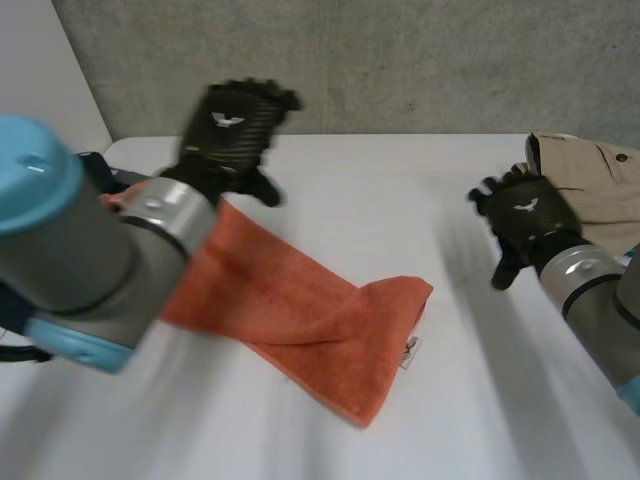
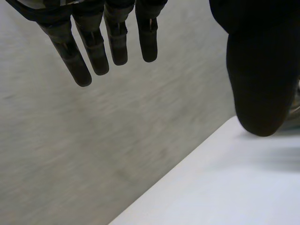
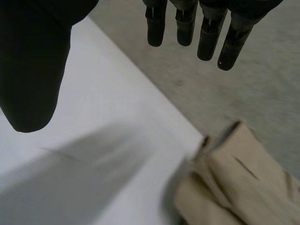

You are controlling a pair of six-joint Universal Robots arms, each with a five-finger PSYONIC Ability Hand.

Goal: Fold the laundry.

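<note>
Watching through the head camera, I saw the orange towel lying on the white table. It stretched from the middle left of the frame, where the left arm hid its end, down to the lower centre. Its lower-right end looked doubled over, with a small white label at the edge there.

The left hand sat in the upper left of the frame, above the towel's far end and against the grey concrete wall. In its own wrist view its fingers were straight and slightly fanned, with the thumb well apart from them. Nothing was caught between them. Past the fingertips I saw the wall and the table's far edge.

The right hand was at the middle right of the frame, well apart from the towel. Just beside it, at the right edge, lay a beige garment. In the right wrist view that hand was spread too, with straight fingers and the thumb held wide, gripping nothing. The beige garment lay folded on the table on the fingers' side of the hand, clear of them and close to the table's far edge.
</note>
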